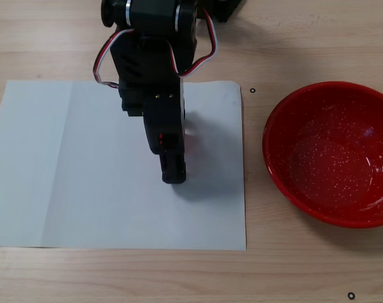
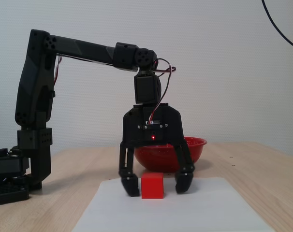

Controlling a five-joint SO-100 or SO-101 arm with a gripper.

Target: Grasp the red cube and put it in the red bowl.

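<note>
**Hand straddling the cube on the paper**

While the arm (image 2: pixel 83 48) reaches across from the left of the frame in the side-on fixed view, the hand (image 2: pixel 157 183) hangs straight down over the red cube (image 2: pixel 152 186), its two fingers apart and set one on each side. The left fingertip looks to be touching or just beside the cube; the right one stands a little clear. The cube sits on the white paper sheet (image 2: pixel 185 212) at lower centre. Behind it, the red bowl (image 2: pixel 195 147) rests on the wooden tabletop (image 2: pixel 262 169). From above, the hand (image 1: pixel 171 161) hides nearly all of the cube, and the bowl (image 1: pixel 334 154) lies well apart at the right of the frame, off the paper (image 1: pixel 65 170).
</note>
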